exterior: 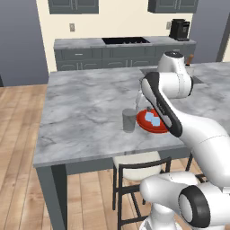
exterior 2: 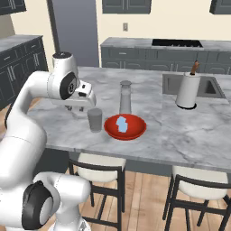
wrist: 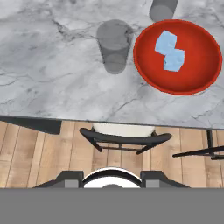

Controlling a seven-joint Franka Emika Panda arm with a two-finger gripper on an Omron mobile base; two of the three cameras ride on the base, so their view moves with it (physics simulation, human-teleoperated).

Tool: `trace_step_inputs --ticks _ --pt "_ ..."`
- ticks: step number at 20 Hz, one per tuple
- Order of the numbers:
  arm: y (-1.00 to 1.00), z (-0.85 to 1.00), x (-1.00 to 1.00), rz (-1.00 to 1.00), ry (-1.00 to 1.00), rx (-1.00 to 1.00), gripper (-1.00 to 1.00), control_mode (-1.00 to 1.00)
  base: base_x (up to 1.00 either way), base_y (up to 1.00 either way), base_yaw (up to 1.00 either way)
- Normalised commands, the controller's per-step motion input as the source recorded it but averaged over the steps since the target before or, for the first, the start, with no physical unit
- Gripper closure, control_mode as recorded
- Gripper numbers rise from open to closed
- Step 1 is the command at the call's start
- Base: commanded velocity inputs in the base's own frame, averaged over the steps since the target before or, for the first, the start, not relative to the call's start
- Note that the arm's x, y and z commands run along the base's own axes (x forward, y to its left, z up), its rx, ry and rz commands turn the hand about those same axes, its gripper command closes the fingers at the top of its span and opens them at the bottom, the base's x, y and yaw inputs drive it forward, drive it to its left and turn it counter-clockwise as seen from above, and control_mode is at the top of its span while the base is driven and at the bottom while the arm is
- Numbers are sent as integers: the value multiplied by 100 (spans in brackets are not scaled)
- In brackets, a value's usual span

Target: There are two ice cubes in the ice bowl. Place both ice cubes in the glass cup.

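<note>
2 ice cubes (wrist: 170, 52) in unlabelled red ice bowl (wrist: 205, 74) beside glass cup (wrist: 113, 46)

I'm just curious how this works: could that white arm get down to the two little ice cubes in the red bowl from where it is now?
Probably yes. The ice cubes lie uncovered in the open ice bowl, with nothing above them. The glass cup stands beside the bowl, not over it. The gripper hangs nearby, shut, so it would need to open first.

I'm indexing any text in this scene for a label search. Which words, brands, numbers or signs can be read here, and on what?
None can be read. The shallow round red bowl, the grey translucent tumbler, the white paper-towel roll and the black coffee machine all show plain surfaces without lettering.
</note>
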Motion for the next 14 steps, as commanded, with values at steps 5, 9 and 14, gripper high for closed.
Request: trace_step_inputs --ticks 5,9,14 --pt "-26 -3 0 -4 0 3 -100 -100 0 0 0" --pt "-78 0 0 -11 3 9 -100 -100 0 0 0" --pt "-50 0 11 -12 9 3 -100 -100 0 0 0"
